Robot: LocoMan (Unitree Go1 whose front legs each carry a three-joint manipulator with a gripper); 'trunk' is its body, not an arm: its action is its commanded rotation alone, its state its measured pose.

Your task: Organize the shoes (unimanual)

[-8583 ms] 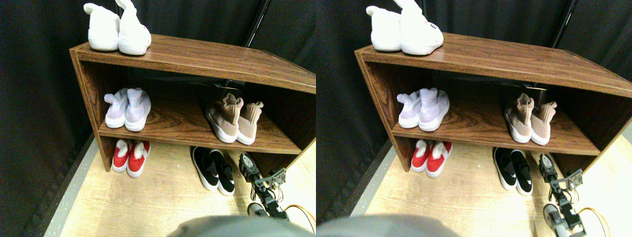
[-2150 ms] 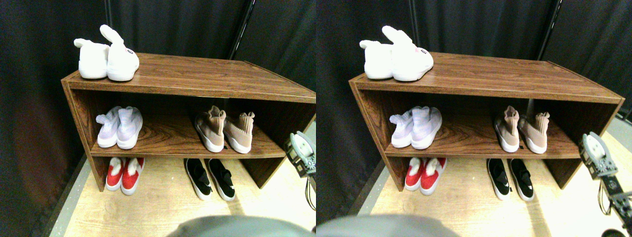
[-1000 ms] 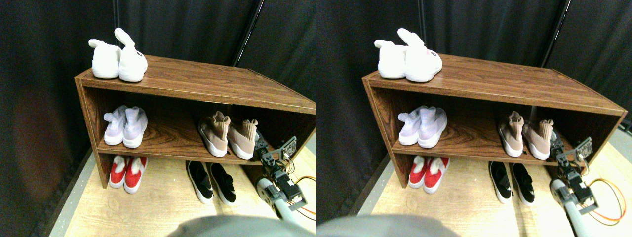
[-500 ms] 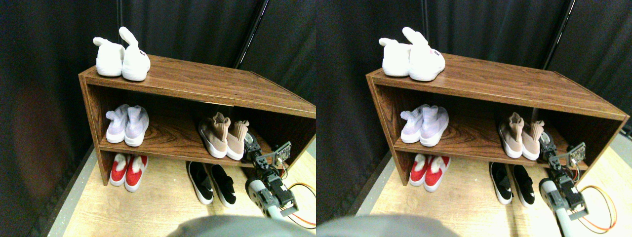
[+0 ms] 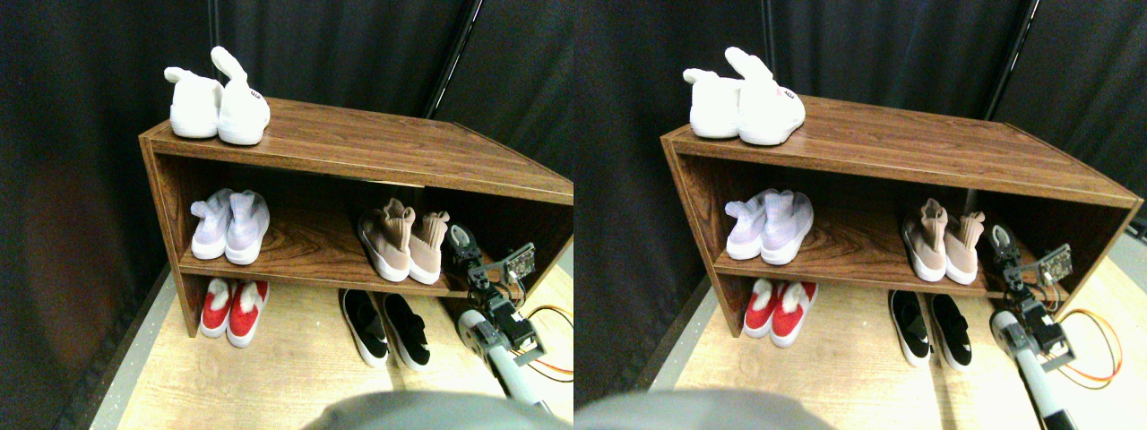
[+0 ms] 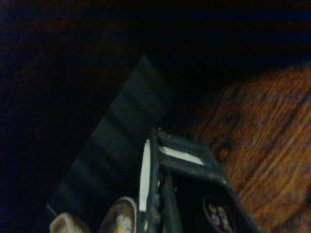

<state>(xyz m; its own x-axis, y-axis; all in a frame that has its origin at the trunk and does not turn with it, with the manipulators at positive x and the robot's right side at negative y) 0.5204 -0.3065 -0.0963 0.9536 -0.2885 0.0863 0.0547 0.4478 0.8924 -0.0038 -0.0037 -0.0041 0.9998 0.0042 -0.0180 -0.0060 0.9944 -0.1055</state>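
Observation:
Two tan knit shoes stand close together, heels toward me, on the right part of the middle shelf. My right gripper reaches onto that shelf just right of the right tan shoe; contact between them is not clear. On the floor below, the black slip-on shoes sit side by side. The wrist view shows the dark jaw frame over the shelf's brown wood grain and a dark back panel.
White bunny-ear slippers sit on the rack's top left. Lavender sneakers occupy the middle shelf's left, red slippers the floor beneath. The rack's right wall is close beside my arm. An orange cable loops on the floor.
The right tan shoe has been pushed left, from splayed to close beside its mate. My gripper went further into the shelf beside it. The camera shifted slightly.

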